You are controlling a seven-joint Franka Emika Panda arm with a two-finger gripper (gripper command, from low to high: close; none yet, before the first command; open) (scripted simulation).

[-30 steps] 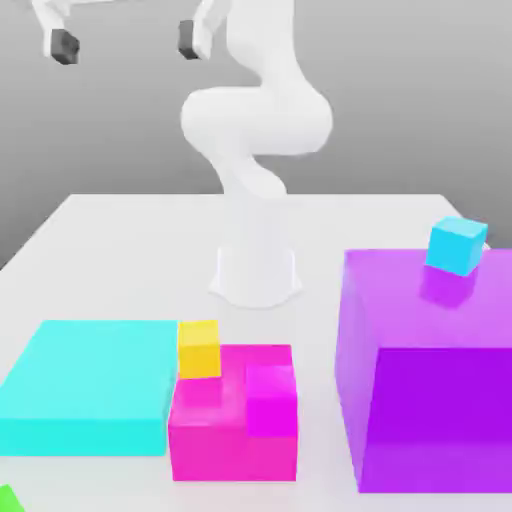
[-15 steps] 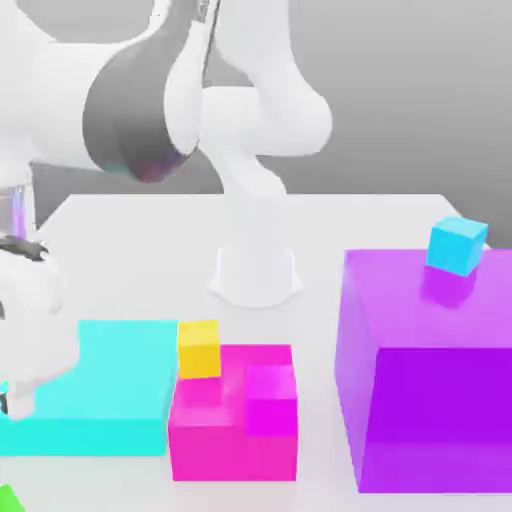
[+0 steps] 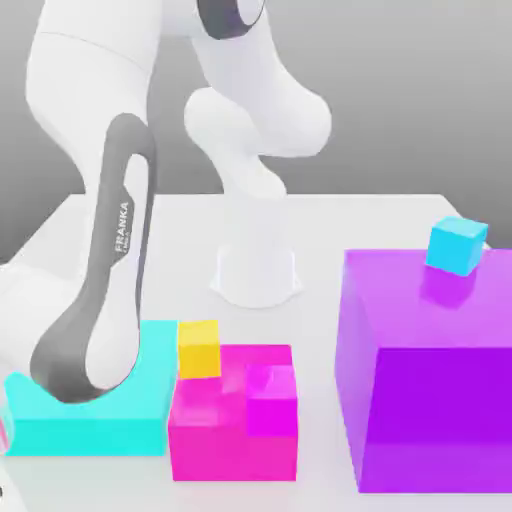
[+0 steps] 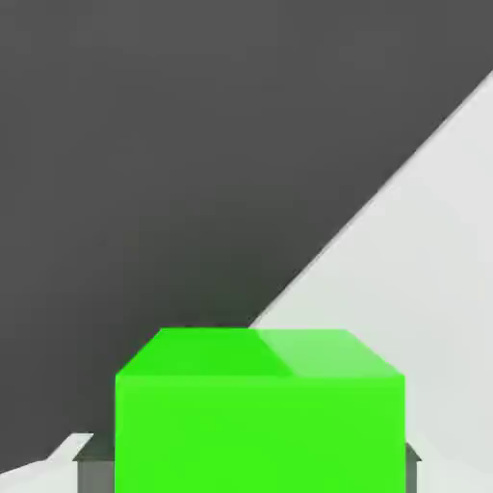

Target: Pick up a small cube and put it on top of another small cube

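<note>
On the white table [image 3: 400, 215]: coloured blocks sat in a row along the near side, with plain gray room behind them.
Cyan block [image 3: 90, 425]: it was flat and low, at the exterior view's left.
Pink block [image 3: 215, 435]: it stood just beside the cyan block and had a plain box shape. A lighter pink cube [image 3: 272, 400] sat at its front corner.
Yellow cube [image 3: 199, 348]: it was small and sat at the pink block's back corner, right next to the cyan block.
Purple block [image 3: 430, 400]: it was the biggest and tallest, at the exterior view's right.
Blue cube [image 3: 456, 245]: it was small and sat on top of the purple block, near the far corner.
Open room: the back of the table was bare around the arm's round base [image 3: 256, 272] — the front was crowded.
Arm [image 3: 110, 250]: it rose from the base, bent over high up, and reached down across the cyan block to the near left corner.
Green cube [image 4: 258, 414]: in the hand view it sat very close to the camera, near where the table's edge met the dark background.
Gripper: I could not tell if it was open or closed — or if it held the green cube.
</note>
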